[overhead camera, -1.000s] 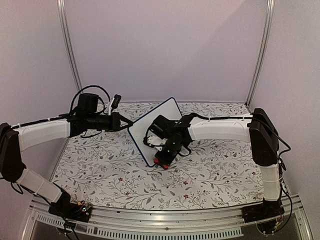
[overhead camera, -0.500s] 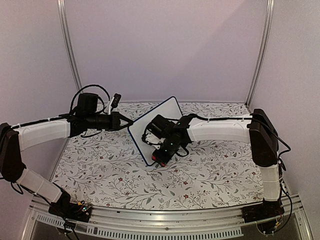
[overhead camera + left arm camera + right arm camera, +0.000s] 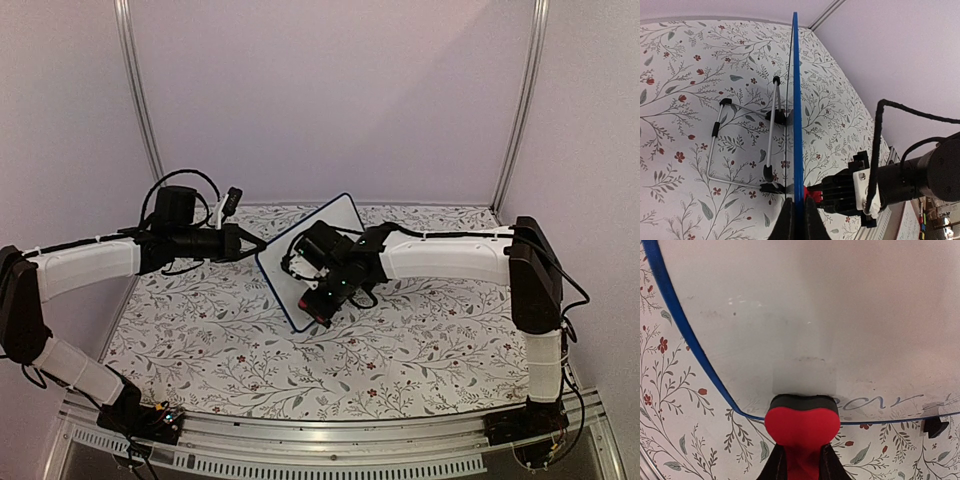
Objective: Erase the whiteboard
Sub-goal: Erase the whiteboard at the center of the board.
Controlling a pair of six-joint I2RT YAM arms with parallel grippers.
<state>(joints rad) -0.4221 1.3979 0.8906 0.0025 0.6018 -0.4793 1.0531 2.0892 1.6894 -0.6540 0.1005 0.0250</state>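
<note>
Right wrist: whiteboard (image 3: 815, 300) before end effector (image 3: 801, 462)

Lab booth: aluminium posts (image 3: 141, 100), blank walls (image 3: 330, 100)

On the whiteboard (image 3: 790, 300) I read only faint cursive (image 3: 875, 402), something like "ear", at five o'clock by its lower edge; nothing else is legible.

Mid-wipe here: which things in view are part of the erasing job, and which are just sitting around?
In the job: small white rectangular blue-framed whiteboard, clamped by left gripper; red eraser block, held by right gripper.
Just there: floral-print table cover; bent metal wire stand behind the board.
</note>
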